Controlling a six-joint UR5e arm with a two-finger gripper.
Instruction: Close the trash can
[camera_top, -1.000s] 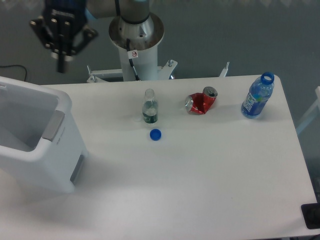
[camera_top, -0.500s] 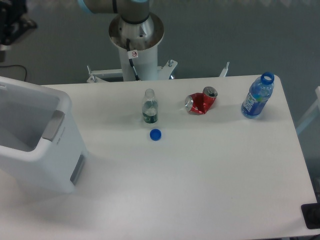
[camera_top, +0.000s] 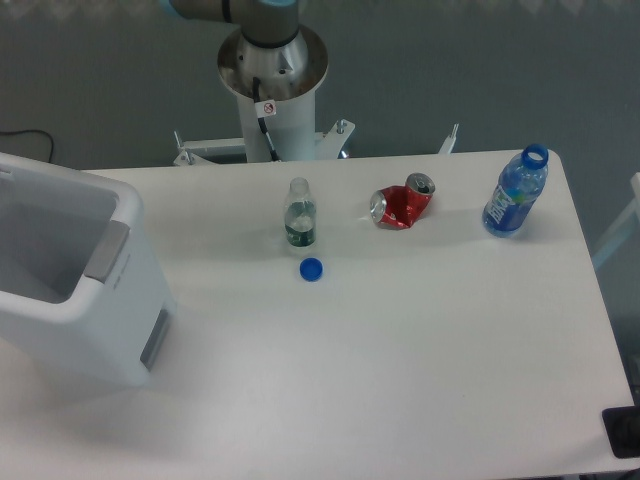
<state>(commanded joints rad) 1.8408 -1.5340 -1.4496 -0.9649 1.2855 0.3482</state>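
Camera view from above shows the trash can (camera_top: 75, 275) at the table's left edge, partly cut off by the frame, its mouth wide open so the grey inside walls show. No lid can be seen in this view; it probably hangs beyond the left border, though that cannot be confirmed. The grey latch tab (camera_top: 107, 250) sits on the rim facing the table's middle, and the grey side recess (camera_top: 155, 337) is lower on the same wall.

Only the arm's base column (camera_top: 272, 75) and a sliver of its upper link show at the top; the gripper is out of frame, so whether its fingers are spread or pressed together cannot be told.

To do this step well, I judge the arm should reach the lid from behind or above the bin, push it over in a smooth arc rather than jab at it, and press near the latch side so the tab catches. The bin looks light and could slide or tip under a sideways shove, so a mostly downward press seems safest.

A clear open bottle (camera_top: 300, 213), a blue cap (camera_top: 311, 269), a crushed red can (camera_top: 402, 203) and a blue bottle (camera_top: 516, 192) stand well apart from the bin.

Half a second ago the gripper was just visible at the top-left corner; now it has left the picture. Nothing on the table has shifted.
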